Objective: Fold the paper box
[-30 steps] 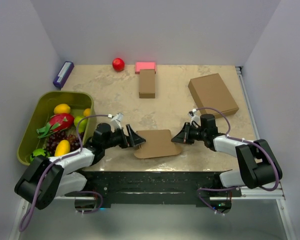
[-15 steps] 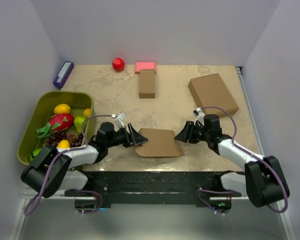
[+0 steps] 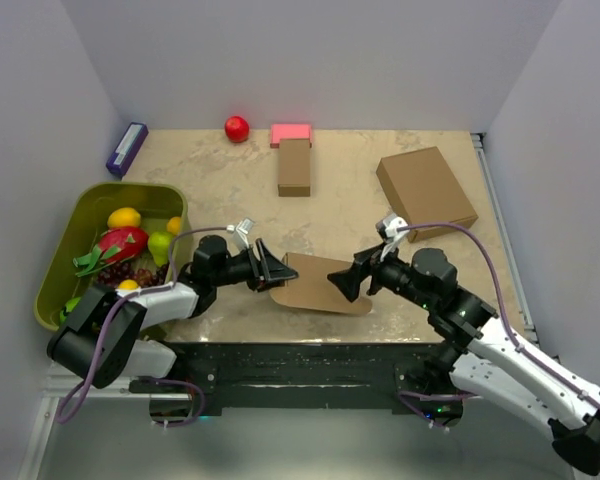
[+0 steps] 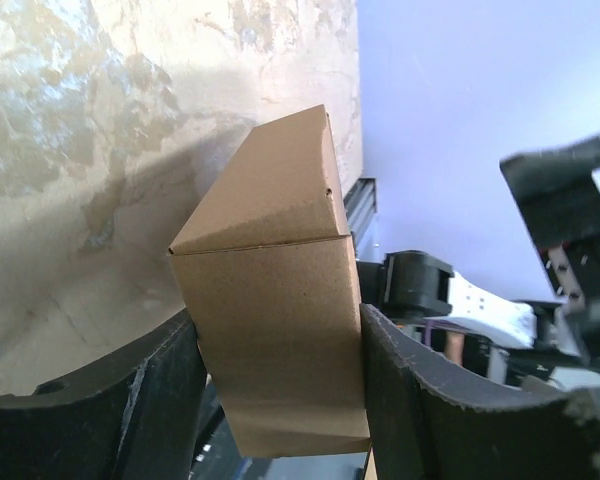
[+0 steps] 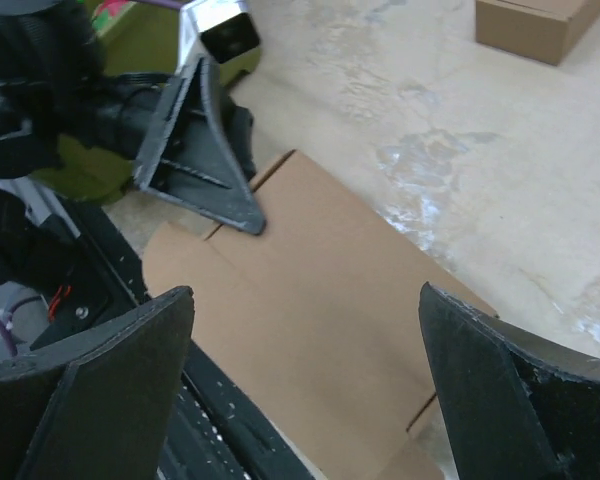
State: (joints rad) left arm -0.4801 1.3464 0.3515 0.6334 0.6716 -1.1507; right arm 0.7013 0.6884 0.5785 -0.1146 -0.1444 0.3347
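The paper box [image 3: 320, 285] is a brown cardboard box, open in shape, lying near the table's front edge. Its left end is a squared sleeve [image 4: 270, 290] held between the fingers of my left gripper [image 3: 270, 270], which is shut on it from the left; both pads press its sides in the left wrist view. My right gripper [image 3: 358, 272] hovers above the box's right part with its jaws wide open. Nothing sits between its fingers, and the box [image 5: 320, 300] lies below them. One finger of the left gripper [image 5: 205, 170] shows at the box's far end.
A green bin [image 3: 80, 215] of fruit stands at the left. At the back lie a red ball [image 3: 237, 128], a pink block [image 3: 291, 132], a narrow brown box [image 3: 294, 167] and a purple object [image 3: 127, 148]. A larger brown box [image 3: 426, 188] sits back right.
My right gripper opened, let go of the box's right edge and rose over the box. My left gripper closed on the left end. The box shifted slightly right.
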